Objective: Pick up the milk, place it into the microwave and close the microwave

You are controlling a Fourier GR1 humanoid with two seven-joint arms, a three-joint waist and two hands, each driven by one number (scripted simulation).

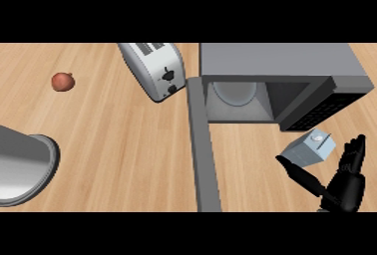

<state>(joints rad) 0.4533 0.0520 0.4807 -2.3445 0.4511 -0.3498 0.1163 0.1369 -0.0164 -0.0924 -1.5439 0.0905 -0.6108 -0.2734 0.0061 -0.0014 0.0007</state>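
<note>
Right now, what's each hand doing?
Left hand: not in view.
Right hand: open, thumb and fingers spread beside the milk carton, holding nothing.

A toaster point(156, 69), an onion point(63, 81) and a steel pot point(22, 167) on the counter point(117, 149).

Bright even light, soft faint shadows, no glare
</note>
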